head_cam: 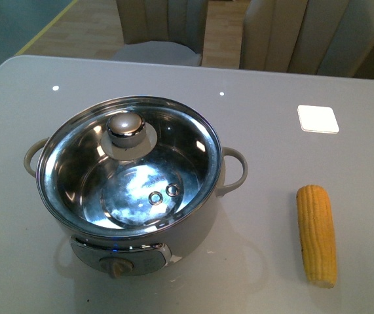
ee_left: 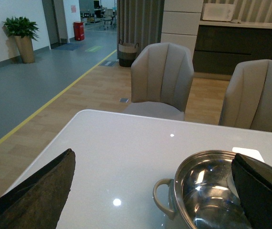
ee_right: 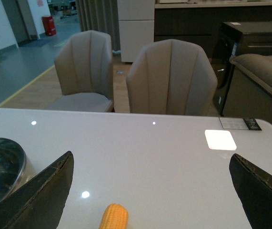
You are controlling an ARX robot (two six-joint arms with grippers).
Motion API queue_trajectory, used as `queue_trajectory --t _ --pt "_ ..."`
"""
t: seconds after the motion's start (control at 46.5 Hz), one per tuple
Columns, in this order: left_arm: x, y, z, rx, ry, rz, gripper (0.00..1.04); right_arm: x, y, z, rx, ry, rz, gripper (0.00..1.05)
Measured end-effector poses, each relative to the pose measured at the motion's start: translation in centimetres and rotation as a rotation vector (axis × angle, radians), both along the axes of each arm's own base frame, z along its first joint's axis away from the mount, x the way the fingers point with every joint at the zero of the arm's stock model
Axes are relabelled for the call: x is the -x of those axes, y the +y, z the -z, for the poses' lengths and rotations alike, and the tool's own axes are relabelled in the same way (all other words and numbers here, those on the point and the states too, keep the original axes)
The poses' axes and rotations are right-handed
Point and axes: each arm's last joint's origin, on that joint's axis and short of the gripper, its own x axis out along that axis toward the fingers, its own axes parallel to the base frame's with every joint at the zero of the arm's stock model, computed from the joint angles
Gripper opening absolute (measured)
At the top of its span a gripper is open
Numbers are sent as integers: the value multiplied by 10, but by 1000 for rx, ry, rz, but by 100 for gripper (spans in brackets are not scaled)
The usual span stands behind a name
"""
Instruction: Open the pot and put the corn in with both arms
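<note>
The cream-white pot stands on the table's left half, covered by a glass lid with a steel knob. The yellow corn lies lengthwise on the table to the pot's right. Neither arm shows in the front view. My left gripper is open above the table, with the pot's rim and loop handle between its fingers. My right gripper is open, with the corn's tip between its fingers and the pot's edge off to one side.
A white square coaster lies at the table's back right. Two beige chairs stand behind the far table edge. The table is grey-white and glossy.
</note>
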Motion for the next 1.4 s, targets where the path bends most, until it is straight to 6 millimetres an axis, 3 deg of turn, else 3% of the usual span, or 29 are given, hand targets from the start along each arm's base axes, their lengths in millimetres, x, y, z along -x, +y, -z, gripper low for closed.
queue_trajectory --t 0.838,0.859,0.902,0.945,1.117,1.224,1.396 --pt "0 0 0 0 0 0 98 0 0 0 0 0 0 96" --pt "0 0 0 1 8 5 98 0 0 0 0 0 0 96" --pt "-1 -1 1 47 220 66 98 0 0 0 0 0 0 96" --pt "-2 -2 2 64 314 77 98 0 0 0 0 0 -1 96" --pt "-19 -12 -9 80 345 103 98 0 0 0 0 0 0 96" --pt "-46 -28 -25 74 291 143 98 0 0 0 0 0 0 96" --pt "-87 -57 -18 38 300 193 98 0 0 0 0 0 0 96"
